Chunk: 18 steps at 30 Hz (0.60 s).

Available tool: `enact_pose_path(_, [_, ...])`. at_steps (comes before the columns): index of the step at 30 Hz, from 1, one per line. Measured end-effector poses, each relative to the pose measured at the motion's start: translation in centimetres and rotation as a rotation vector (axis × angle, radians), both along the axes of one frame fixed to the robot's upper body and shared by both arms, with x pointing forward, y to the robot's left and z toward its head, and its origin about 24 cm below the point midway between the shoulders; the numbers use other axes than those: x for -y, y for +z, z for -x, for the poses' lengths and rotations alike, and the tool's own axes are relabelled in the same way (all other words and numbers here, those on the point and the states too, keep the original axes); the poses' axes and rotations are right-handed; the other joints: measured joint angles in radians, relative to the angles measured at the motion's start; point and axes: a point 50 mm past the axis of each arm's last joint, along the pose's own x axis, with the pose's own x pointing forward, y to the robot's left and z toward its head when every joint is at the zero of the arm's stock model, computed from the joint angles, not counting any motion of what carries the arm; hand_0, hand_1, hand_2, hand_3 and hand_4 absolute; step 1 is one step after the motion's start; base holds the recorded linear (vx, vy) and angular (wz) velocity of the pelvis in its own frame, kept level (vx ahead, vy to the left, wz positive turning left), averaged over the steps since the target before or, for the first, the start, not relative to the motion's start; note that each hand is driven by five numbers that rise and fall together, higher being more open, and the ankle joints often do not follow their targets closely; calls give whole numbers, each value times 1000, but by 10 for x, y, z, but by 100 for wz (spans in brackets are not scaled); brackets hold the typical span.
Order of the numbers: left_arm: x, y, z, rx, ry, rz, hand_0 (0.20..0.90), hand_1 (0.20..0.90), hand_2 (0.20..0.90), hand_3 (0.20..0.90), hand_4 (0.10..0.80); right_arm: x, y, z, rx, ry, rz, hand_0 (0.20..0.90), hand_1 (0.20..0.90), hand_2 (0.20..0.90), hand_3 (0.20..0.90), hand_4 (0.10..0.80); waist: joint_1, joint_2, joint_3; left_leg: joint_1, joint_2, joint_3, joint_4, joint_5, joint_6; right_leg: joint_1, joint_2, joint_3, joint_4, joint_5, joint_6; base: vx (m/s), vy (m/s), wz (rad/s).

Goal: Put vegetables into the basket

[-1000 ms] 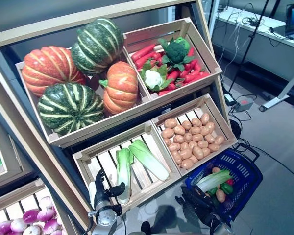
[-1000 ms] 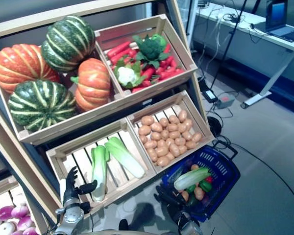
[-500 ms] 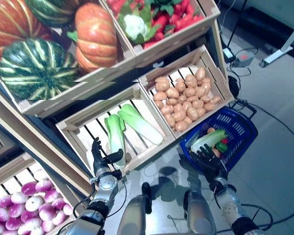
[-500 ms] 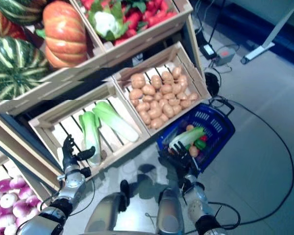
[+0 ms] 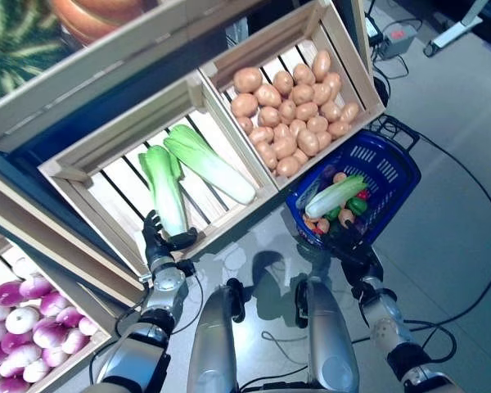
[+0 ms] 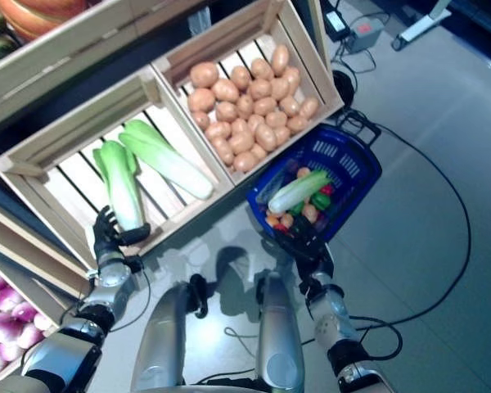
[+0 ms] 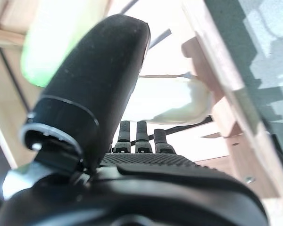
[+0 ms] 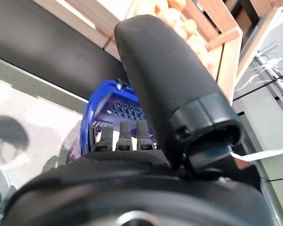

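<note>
The blue basket [image 5: 393, 168] stands on the floor beside the stand's lower right crate. In it lie a long green-white leafy vegetable [image 5: 335, 196], a green pepper [image 5: 358, 205] and small orange and red pieces. My right hand [image 5: 349, 246] is at the basket's near rim with straight fingers, open and empty; its wrist view shows the basket [image 8: 104, 113] past the fingers. My left hand [image 5: 158, 243] is at the front rail of the lower slatted crate [image 5: 82, 155], open. Its thumb lies by the white stem end of a green-white leafy vegetable [image 5: 165, 184], which also shows in the left wrist view [image 7: 174, 101].
A second leafy vegetable [image 5: 209, 164] lies beside the first in the same crate. The wooden stand [image 5: 33, 221] rises to the front and left, with another crate at the lower left. A power strip [image 5: 397, 35] and a table foot [image 5: 452, 30] lie on the grey floor behind the basket.
The camera has tilted down, so the whole picture has shifted up. Both hands have moved lower, the left at the crate front and the right at the basket's rim.
</note>
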Motion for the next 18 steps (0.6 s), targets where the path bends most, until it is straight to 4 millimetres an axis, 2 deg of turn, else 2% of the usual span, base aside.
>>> enact_pose_path(2, [-7,5,-3,-4,11,4,900,900,900,900,800,0,1,-1,0,-5,-4,900,900,900,900,800,-1,0,0,-32,1,-2,28,1,-2,-31,0,-5,17,-3,-7,-13,-9,5])
enact_pose_path(4, [-12,5,-3,-35,20,-2,900,900,900,900,800,1,3,-3,5,-13,-10,900,900,900,900,800,-3,-2,2,-78,9,-16,97,-37,-9,-77,4,-1,78,-21,-15,-19,-1,-8])
enact_pose_path(7, [-14,11,-9,-27,20,3,900,900,900,900,800,1,5,-6,10,-27,-27,900,900,900,900,800,-12,-9,12,-119,12,-21,125,-37,-8,-117,5,-2,105,-25,-19,-2,-1,2])
enact_pose_path(11, [-36,29,-15,-9,92,-11,900,900,900,900,800,2,16,-16,44,-28,-26,900,900,900,900,800,-27,-8,15,-197,31,-29,184,-44,-16,-193,18,-1,161,-32,-30,-43,-4,-5])
enact_pose_path(15, [-53,51,-21,14,124,-47,900,900,900,900,800,12,27,-24,74,-46,-18,900,900,900,900,800,-26,0,20,-282,38,-35,245,-46,-19,-279,23,-1,226,-39,-43,-55,-25,2])
enact_pose_path(17, [-52,58,-26,19,144,-51,900,900,900,900,800,17,31,-26,83,-49,-2,900,900,900,900,800,-27,8,22,-326,41,-40,293,-55,-4,-320,24,-1,267,-42,-48,-62,-43,0])
enact_pose_path(18, [-52,62,-29,15,155,-50,900,900,900,900,800,20,34,-28,91,-51,7,900,900,900,900,800,-27,15,25,-355,43,-47,318,-65,13,-343,28,-2,283,-43,-49,-69,-42,-7])
